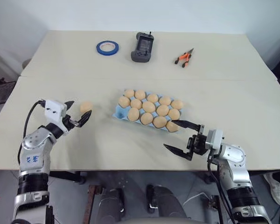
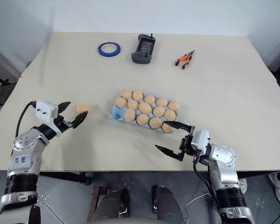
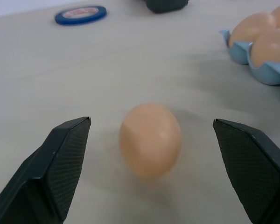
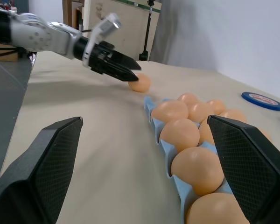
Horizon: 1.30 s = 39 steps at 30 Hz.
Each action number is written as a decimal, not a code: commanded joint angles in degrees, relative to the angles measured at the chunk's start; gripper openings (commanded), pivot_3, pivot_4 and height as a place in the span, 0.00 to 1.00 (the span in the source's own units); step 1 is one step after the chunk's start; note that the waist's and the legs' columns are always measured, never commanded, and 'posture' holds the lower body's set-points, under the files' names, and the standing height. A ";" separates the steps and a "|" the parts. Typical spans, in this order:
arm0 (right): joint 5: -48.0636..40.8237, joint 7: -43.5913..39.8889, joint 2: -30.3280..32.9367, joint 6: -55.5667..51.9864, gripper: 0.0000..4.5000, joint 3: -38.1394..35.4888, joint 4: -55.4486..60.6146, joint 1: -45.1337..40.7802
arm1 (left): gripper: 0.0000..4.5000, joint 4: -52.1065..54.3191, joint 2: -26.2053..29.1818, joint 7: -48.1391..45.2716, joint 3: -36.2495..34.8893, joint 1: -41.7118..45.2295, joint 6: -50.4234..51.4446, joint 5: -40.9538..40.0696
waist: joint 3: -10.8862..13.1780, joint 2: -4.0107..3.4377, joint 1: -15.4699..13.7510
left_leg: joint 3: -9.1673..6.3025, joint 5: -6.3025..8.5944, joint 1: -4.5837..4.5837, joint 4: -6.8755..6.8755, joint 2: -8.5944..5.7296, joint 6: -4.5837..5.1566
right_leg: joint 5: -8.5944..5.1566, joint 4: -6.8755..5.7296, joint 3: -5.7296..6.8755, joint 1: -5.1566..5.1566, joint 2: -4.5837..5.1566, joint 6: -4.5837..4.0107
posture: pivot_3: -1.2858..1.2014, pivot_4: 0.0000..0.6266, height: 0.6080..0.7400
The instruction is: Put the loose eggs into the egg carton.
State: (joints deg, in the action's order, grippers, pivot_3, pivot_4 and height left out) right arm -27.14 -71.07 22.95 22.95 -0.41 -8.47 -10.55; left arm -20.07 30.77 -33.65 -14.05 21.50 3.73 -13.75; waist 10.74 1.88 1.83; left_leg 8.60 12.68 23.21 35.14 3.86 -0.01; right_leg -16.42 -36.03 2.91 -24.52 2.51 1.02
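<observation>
Left gripper (image 1: 79, 113) wide open, bracketing loose egg (image 1: 86, 107) on table (image 1: 107, 144) — advance, centre between pads, close gently; right gripper (image 1: 177, 137) open, empty, near egg carton (image 1: 117, 112)

Bare table (image 1: 74, 149) surrounds the loose egg (image 1: 86, 107), which lies between the spread fingers of the left gripper (image 1: 77, 113); at its 3 o'clock the nearly full egg carton (image 1: 117, 112) stands clear, with an open lane between them, tape roll (image 1: 107, 47) far at 12 o'clock

No text can be read anywhere (the left arm's (image 1: 33, 158) blue marking stays illegible).
</observation>
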 commanded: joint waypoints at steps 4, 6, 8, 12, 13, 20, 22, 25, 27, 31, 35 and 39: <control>-0.66 0.98 -0.34 0.36 1.00 -0.47 2.37 0.77 | 0.90 -8.57 0.05 -0.07 2.24 6.30 -2.25 2.39 | 0.00 0.00 -0.21 | -0.02 -0.01 -0.01 0.01 0.02 -0.06 | -0.03 -0.07 0.04 -0.01 -0.06 -0.04 | 0.52 0.24 1.00; -0.57 1.07 -0.41 0.43 1.00 -0.40 2.33 0.86 | 0.79 -9.14 -0.21 -0.52 2.23 6.70 -2.19 1.87 | 0.00 0.00 -0.11 | -0.01 -0.01 -0.01 0.04 0.01 -0.06 | -0.02 -0.07 0.01 0.00 -0.05 -0.03 | 0.52 0.24 1.00; -0.45 1.19 -0.55 0.54 1.00 -0.35 2.22 0.91 | 0.64 -9.21 -0.43 -0.97 2.53 6.88 -2.22 1.65 | 0.00 0.00 -0.12 | -0.01 -0.01 -0.02 0.04 0.01 -0.06 | -0.02 -0.09 0.01 0.00 -0.04 -0.02 | 0.52 0.24 1.00; -0.33 1.35 -0.59 0.59 1.00 -0.36 2.21 1.07 | 0.38 -5.38 -1.79 -1.61 1.87 7.30 0.83 -1.13 | 0.00 0.00 -0.25 | -0.02 -0.03 -0.02 0.04 0.01 -0.08 | -0.02 -0.13 0.02 0.00 -0.03 -0.03 | 0.52 0.24 1.00; -0.29 1.38 -0.54 0.60 1.00 -0.38 2.21 1.10 | 0.36 -3.59 -1.86 -1.99 1.93 7.43 1.82 -1.80 | 0.00 0.00 -0.25 | -0.02 -0.03 -0.02 0.05 0.00 -0.08 | -0.02 -0.14 0.02 0.00 -0.02 -0.03 | 0.52 0.24 1.00; 0.13 1.76 -0.31 0.85 1.00 -0.58 1.98 1.15 | 0.36 6.90 -1.88 -8.65 5.53 10.24 7.11 -4.86 | 0.00 0.01 -0.27 | -0.02 -0.07 -0.03 0.09 -0.03 -0.08 | -0.02 -0.21 0.02 0.02 -0.01 -0.02 | 0.52 0.24 1.00; 0.31 1.98 -0.31 0.96 1.00 -0.65 1.96 1.17 | 0.36 7.73 -2.41 -10.87 6.89 10.57 8.54 -5.37 | 0.00 0.01 -0.26 | -0.02 -0.08 -0.06 0.12 -0.05 -0.07 | -0.02 -0.25 0.02 0.04 -0.01 -0.02 | 0.52 0.24 1.00; 0.44 2.18 -0.29 1.06 1.00 -0.72 1.98 1.20 | 0.36 6.80 -2.85 -12.91 8.51 10.55 8.31 -4.69 | 0.00 0.01 -0.04 | 0.03 -0.10 -0.09 0.14 -0.05 -0.06 | -0.02 -0.30 -0.04 0.04 -0.04 -0.02 | 0.52 0.24 1.00; 0.57 2.48 -0.24 1.18 1.00 -0.83 2.09 1.35 | 0.36 6.47 -3.32 -14.16 9.49 10.62 8.14 -4.68 | 0.00 0.01 -0.07 | 0.01 -0.13 -0.09 0.15 -0.03 -0.09 | -0.02 -0.36 -0.03 0.01 -0.08 -0.03 | 0.52 0.24 1.00; 0.73 3.14 -0.20 1.48 1.00 -0.91 2.49 1.91 | 0.36 4.22 -4.79 -14.74 10.42 11.79 7.32 -4.46 | 0.00 0.01 -0.22 | -0.04 -0.17 -0.10 0.23 -0.04 -0.13 | -0.04 -0.47 -0.03 0.00 -0.08 -0.06 | 0.52 0.24 1.00; 0.79 3.64 -0.17 1.46 1.00 -0.64 3.12 2.52 | 0.72 2.02 -6.04 -15.69 11.08 12.64 6.01 -3.95 | 0.00 0.02 -0.19 | -0.07 -0.16 -0.06 0.40 -0.04 -0.11 | -0.03 -0.50 -0.02 0.02 -0.06 -0.04 | 0.52 0.24 1.00; 0.72 3.74 0.02 1.33 1.00 -0.67 3.35 2.60 | 0.99 1.54 -5.32 -15.95 10.79 12.04 4.90 -3.44 | 0.00 0.01 -0.17 | -0.07 -0.16 -0.05 0.46 -0.03 -0.09 | -0.02 -0.51 -0.02 0.03 -0.05 -0.03 | 0.52 0.24 1.00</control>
State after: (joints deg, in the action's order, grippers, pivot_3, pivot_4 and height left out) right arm -25.86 -67.61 22.49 23.66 -0.37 -7.03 -8.02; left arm -18.92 24.77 -49.40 -2.47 33.02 10.35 -17.57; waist 10.74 1.89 1.66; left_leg 8.51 12.52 23.15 35.60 3.83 -0.10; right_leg -16.44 -36.54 2.89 -24.48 2.45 0.99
